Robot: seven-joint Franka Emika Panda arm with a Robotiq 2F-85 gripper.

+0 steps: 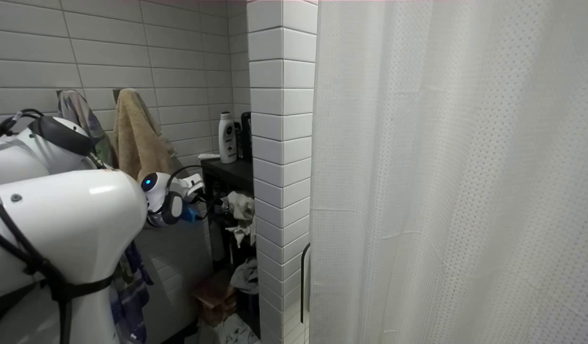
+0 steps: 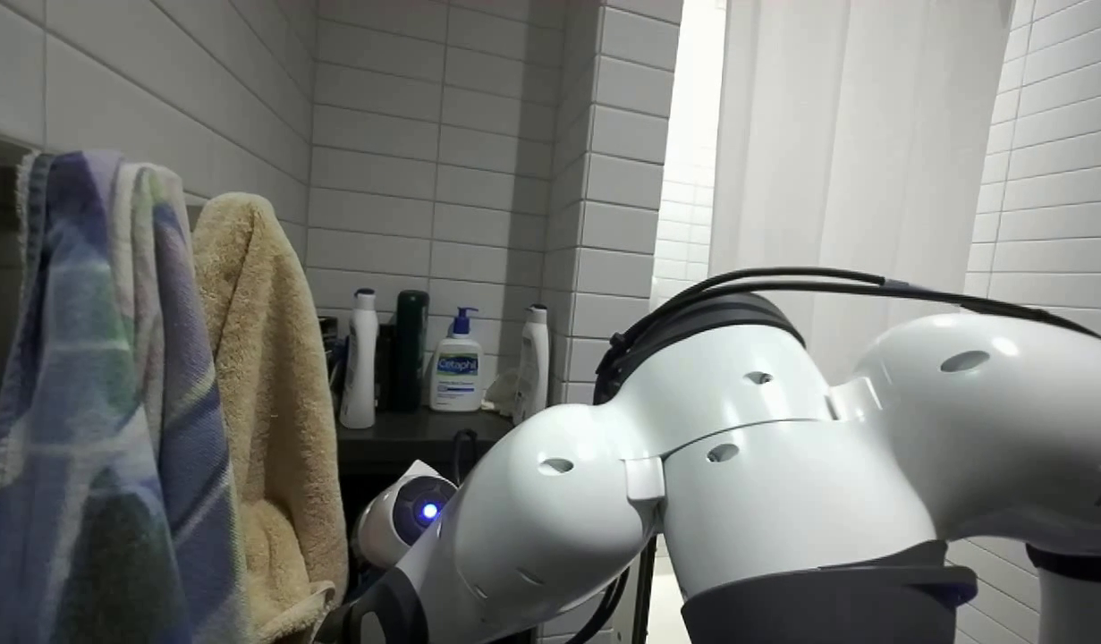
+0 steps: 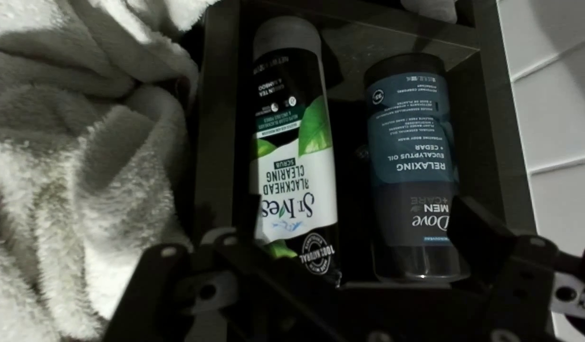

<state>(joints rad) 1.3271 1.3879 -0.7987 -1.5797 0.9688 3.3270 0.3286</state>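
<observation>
The claw [image 3: 356, 209], black and jointed, stands spread wide in the wrist view with nothing pinched in it. Farthest left lies a rumpled, fluffy pale-grey towel [image 3: 92, 190] in deep, soft folds, just beside the flat wall of a dark, straight-edged compartment [image 3: 218, 133]. Inside, on the left, is a smooth black, white and green plastic St. Ives scrub tube [image 3: 294, 156], rounded, its grey cap at the far end; it is likely yielding, fairly heavy if full and prone to slide, so its white middle looks a better hold than the cap. Just right of it, across a narrow dark gap, is a blue-and-black cylindrical plastic Dove Men+Care body wash bottle [image 3: 413, 161], glossy at its near end; probably stiffer, slippery if damp, and best taken around its blue flank. Neither looks fragile; whether the claw touches either is unclear. Farthest right is a hard, flat white tiled wall [image 3: 563, 118] with thin grooves. In an exterior view, left to right, a nubby beige towel [image 1: 138, 138] hangs, a smooth white plastic bottle [image 1: 227, 138] stands upright on a black shelf unit [image 1: 229, 169], and a dimpled white curtain [image 1: 442, 172] falls in soft pleats.
</observation>
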